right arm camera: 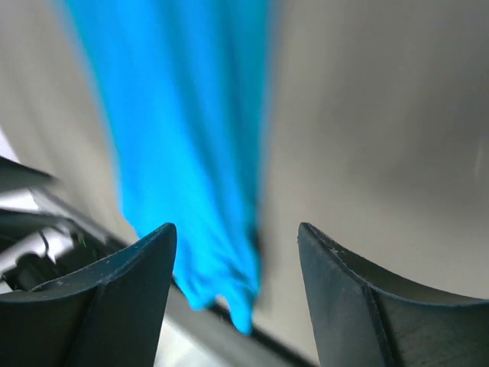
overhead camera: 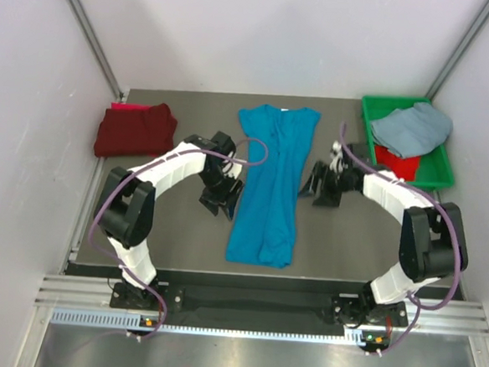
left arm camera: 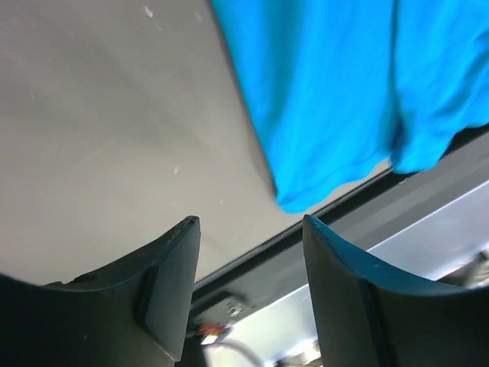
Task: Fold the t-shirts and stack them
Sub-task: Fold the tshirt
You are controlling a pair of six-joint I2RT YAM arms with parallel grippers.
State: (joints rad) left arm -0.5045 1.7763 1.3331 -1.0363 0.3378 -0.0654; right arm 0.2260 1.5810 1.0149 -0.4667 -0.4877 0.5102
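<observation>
Both jaws are spread and empty, one each side of the blue shirt.
Each should pinch one bottom corner, then lift both evenly.

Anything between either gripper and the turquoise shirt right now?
Nothing visible. The left gripper and right gripper flank the turquoise shirt, both open and empty, with only bare table between each and the cloth. The maroon stack and green bin sit off to the sides.

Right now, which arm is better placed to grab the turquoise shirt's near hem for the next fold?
Probably left: the left hand, open, sits close beside the turquoise shirt, nearer its hem; the right hand is close too, farther up.
</observation>
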